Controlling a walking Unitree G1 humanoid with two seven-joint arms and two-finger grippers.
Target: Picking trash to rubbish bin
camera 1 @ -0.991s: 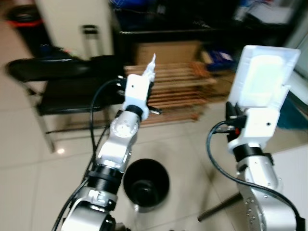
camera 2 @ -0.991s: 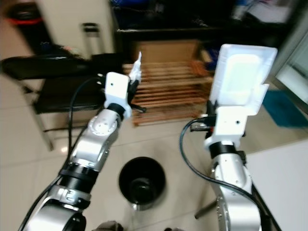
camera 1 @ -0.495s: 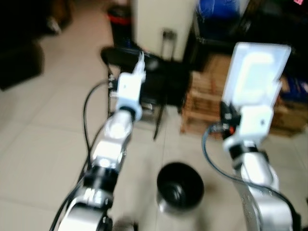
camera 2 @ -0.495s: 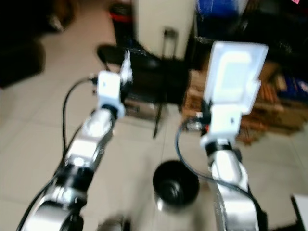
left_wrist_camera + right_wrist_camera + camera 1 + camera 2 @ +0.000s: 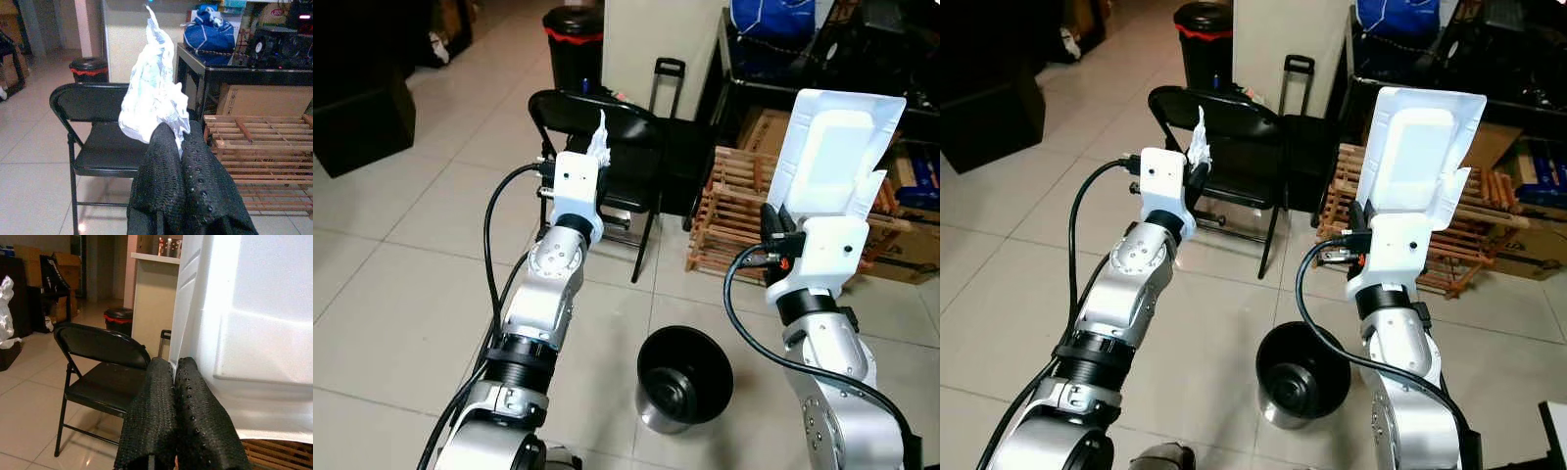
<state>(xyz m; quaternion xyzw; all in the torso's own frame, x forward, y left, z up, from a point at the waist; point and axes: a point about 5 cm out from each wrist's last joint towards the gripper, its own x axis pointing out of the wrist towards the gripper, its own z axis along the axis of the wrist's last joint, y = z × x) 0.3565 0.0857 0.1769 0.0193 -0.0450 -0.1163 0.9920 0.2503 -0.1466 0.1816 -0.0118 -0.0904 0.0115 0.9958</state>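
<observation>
Upper left of centre, the left gripper is clamped on crumpled white trash. At right, the right gripper pinches a white foam tray, its lower edge hidden behind the wrist. The black bin sits at bottom centre, its contents hard to make out.

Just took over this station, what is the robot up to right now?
It is carrying trash in both arms. The left gripper is shut on a crumpled white wrapper, the right gripper on a white foam tray, both held out in front. A small black bin sits on the tiled floor between the arms, below them. A black folding chair and a wooden pallet stand ahead.
</observation>
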